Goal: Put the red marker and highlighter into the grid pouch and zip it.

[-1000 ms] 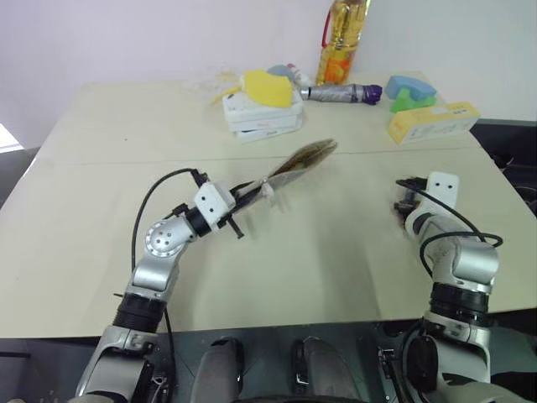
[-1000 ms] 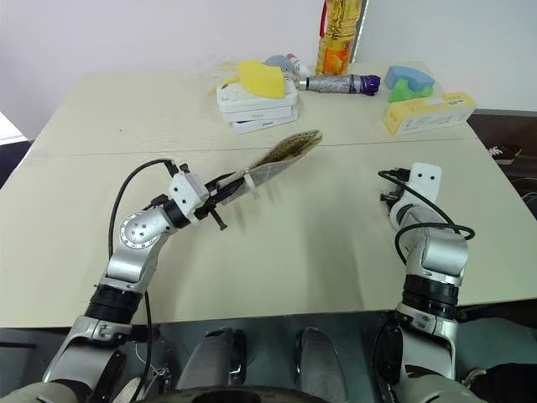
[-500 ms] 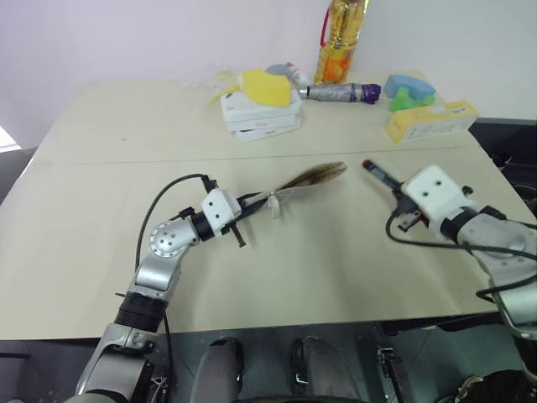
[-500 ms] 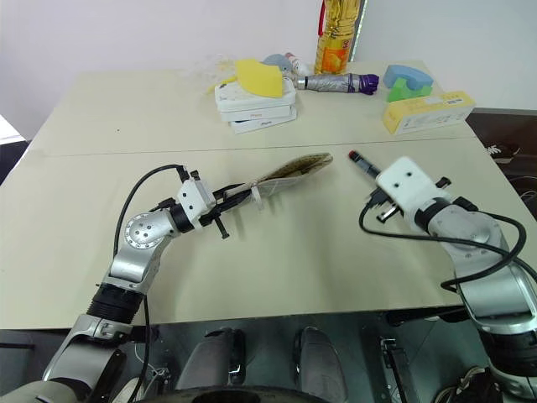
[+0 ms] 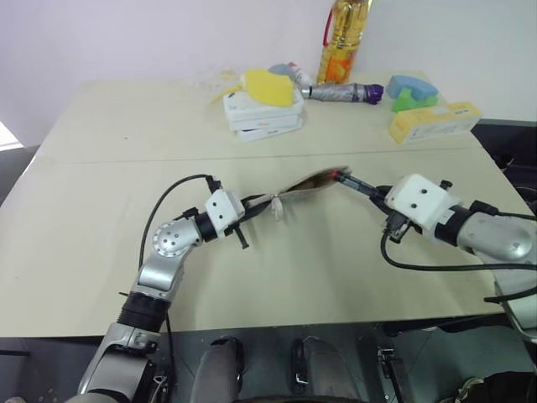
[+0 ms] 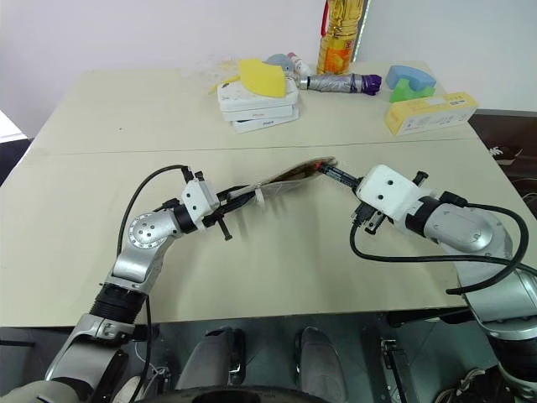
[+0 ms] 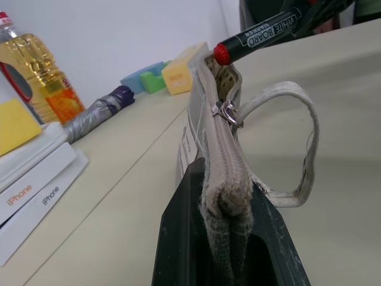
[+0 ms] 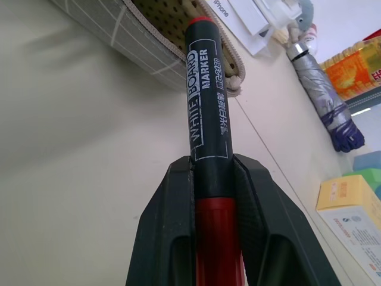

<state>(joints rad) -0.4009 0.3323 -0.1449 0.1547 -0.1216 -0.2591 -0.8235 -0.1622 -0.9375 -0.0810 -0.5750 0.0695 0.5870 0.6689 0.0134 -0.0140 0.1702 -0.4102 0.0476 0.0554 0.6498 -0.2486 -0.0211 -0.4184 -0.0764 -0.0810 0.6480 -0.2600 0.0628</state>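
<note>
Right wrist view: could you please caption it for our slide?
Right pincer aims the red marker into the grid pouch.

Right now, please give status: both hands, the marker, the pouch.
Left hand shut on grid pouch, held off the table. Right hand shut on red marker, its tip at the pouch's open mouth. Nothing in the way.

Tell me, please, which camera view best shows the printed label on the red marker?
The right wrist view: the red marker runs up its middle, and the white "WHITE BOARD MARKER" lettering reads plainly. The left wrist view shows the same print smaller, near the grid pouch mouth. In both eye views the marker is too small to read.
</note>
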